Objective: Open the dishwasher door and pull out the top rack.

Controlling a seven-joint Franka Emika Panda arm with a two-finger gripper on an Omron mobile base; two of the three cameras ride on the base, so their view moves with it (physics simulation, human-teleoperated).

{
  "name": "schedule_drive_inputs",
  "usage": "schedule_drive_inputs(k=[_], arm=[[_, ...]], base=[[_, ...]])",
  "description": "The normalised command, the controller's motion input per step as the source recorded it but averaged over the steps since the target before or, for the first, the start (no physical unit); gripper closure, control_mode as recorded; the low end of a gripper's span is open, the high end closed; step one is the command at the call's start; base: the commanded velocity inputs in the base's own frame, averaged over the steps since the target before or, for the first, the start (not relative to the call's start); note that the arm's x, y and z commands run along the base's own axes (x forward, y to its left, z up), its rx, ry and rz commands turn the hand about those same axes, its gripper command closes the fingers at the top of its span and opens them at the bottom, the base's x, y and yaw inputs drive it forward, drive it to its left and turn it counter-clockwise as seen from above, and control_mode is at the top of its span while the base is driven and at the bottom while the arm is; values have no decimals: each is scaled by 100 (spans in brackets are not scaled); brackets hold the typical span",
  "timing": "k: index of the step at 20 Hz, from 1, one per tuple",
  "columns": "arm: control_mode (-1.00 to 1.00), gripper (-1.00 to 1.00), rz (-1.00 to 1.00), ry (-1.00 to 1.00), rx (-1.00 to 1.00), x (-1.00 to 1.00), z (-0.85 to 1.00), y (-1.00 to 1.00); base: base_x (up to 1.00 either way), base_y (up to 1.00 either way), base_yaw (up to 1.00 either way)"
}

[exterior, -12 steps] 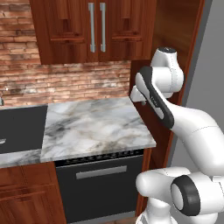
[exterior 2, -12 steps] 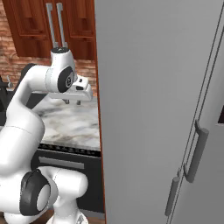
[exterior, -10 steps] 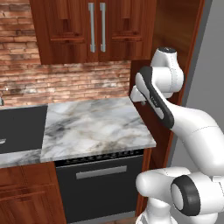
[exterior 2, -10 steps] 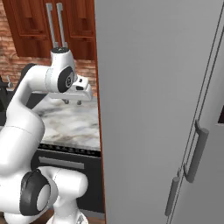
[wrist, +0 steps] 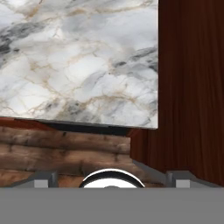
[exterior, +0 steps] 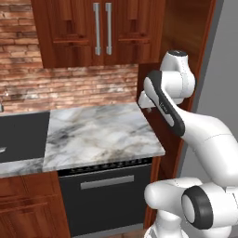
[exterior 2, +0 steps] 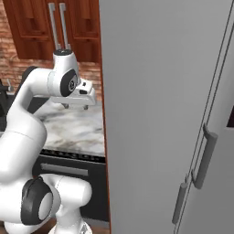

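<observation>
You had the gripper [exterior 2: 75, 106] open-jawed above the marble counter [exterior: 100, 135], and the dishwasher door [exterior: 107, 197] looked stiff, hinged, best hooked by its grey bar handle [exterior: 107, 182].

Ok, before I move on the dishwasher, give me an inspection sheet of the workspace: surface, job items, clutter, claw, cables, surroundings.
Surface: marble counter, bare where it shows.
Job's things: dishwasher door shut under the counter, grey bar handle untouched; top rack nothing seen.
Clutter: nothing seen.
Claw: claw open, holding nothing, raised above the counter's right end, well above the handle.
Cables: nothing seen.
Surroundings: brick backsplash, wooden upper cabinets, dark sink to the left, tall wooden panel and grey fridge to the right.
</observation>
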Motion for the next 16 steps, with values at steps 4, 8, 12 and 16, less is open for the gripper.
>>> schedule_drive_inputs(k=[4, 8, 12, 16], arm=[[100, -100, 0, 0, 0, 0, 0, 0], [100, -100, 0, 0, 0, 0, 0, 0], [100, -100, 0, 0, 0, 0, 0, 0], [100, -100, 0, 0, 0, 0, 0, 0]], base=[[-34, 51, -6], [-43, 71, -17], [-39, 85, -32], [-30, 83, -47]])
